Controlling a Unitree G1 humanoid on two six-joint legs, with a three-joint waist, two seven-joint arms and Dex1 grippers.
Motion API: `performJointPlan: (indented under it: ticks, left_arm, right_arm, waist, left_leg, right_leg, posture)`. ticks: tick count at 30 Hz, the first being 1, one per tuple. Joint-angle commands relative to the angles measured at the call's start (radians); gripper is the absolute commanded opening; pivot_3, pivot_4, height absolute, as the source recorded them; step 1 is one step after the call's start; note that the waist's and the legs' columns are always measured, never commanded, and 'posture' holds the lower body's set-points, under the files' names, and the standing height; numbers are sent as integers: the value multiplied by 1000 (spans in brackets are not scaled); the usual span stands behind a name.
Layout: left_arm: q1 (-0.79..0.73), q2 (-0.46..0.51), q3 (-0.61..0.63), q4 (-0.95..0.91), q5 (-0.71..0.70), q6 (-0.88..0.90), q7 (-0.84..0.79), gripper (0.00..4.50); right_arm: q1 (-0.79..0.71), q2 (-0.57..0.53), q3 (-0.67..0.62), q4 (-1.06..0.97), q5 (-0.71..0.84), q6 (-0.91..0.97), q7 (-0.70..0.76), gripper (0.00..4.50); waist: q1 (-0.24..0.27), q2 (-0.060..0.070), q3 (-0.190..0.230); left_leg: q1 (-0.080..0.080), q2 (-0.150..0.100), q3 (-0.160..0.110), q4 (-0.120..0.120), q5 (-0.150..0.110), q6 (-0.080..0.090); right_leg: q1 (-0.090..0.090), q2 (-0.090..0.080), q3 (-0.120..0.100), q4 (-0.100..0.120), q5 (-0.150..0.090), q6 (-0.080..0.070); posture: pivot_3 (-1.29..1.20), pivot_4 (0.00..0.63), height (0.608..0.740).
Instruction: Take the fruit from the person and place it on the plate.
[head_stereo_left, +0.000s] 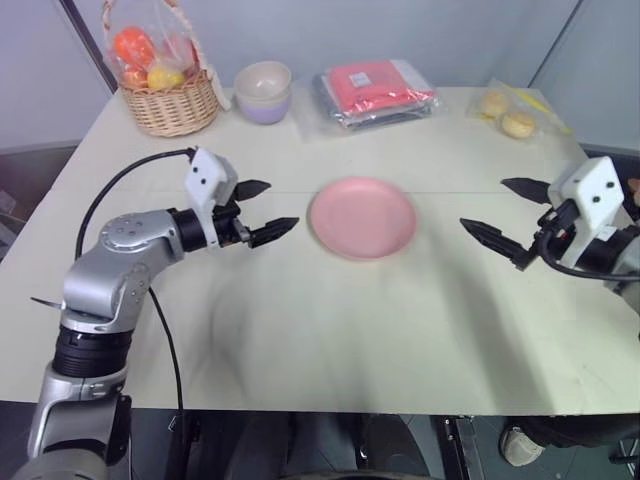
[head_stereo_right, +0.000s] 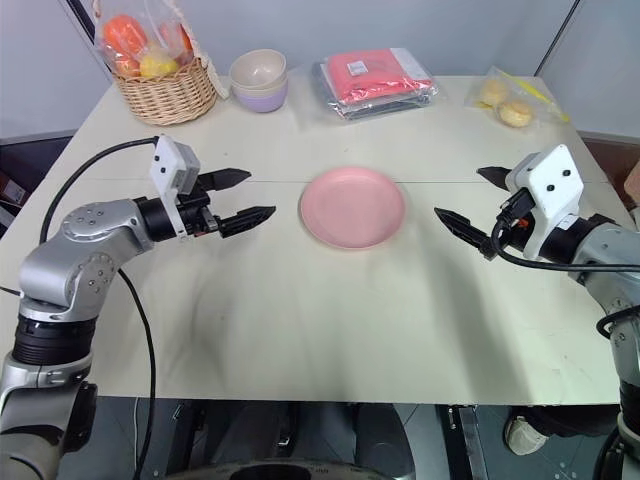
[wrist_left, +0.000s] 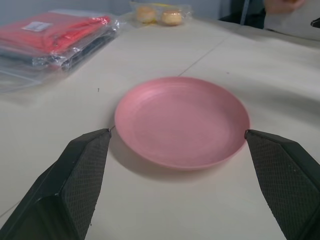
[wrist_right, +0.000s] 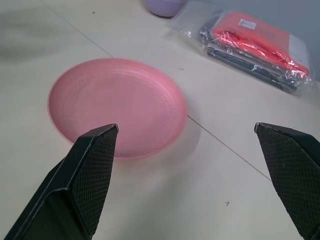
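Left eye view: pink plate (head_stereo_left: 362, 217) empty, mid-table.
Left gripper (head_stereo_left: 263, 211): spread, empty.
Right gripper (head_stereo_left: 508, 214): spread, empty.
Advice: wait; grasp the banana mid-length when offered.

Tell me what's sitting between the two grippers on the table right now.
The pink plate, bare of any fruit, lies midway between the left gripper and the right gripper, both with jaws open. Nothing else is on that stretch of tabletop, as the right eye view shows.
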Motion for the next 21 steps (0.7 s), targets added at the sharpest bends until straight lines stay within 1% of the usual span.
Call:
performJointPlan:
  ticks: [1, 7, 21]
  left_arm:
    - [-18, 6, 29, -26, -11, -8, 12, 4500]
    - [-23, 8, 48, -30, -41, 13, 20, 4500]
    - [-11, 21, 33, -39, -40, 8, 10, 4500]
  right_arm:
    - [-21, -5, -13, -30, 6, -9, -4, 4471]
    - [-28, -8, -6, -25, 4, -11, -1, 4471]
    - [-13, -10, -16, -22, 4, -16, 15, 4471]
  waist:
    - [0, 0, 0]
    - [0, 0, 0]
    - [0, 0, 0]
  left_leg:
    - [0, 0, 0, 0, 0, 0]
    - [0, 0, 0, 0, 0, 0]
    - [0, 0, 0, 0, 0, 0]
  right_leg:
    - [0, 0, 0, 0, 0, 0]
    - [0, 0, 0, 0, 0, 0]
    - [0, 0, 0, 0, 0, 0]
  posture:
    - [0, 150, 740]
    - [0, 150, 740]
    - [0, 150, 740]
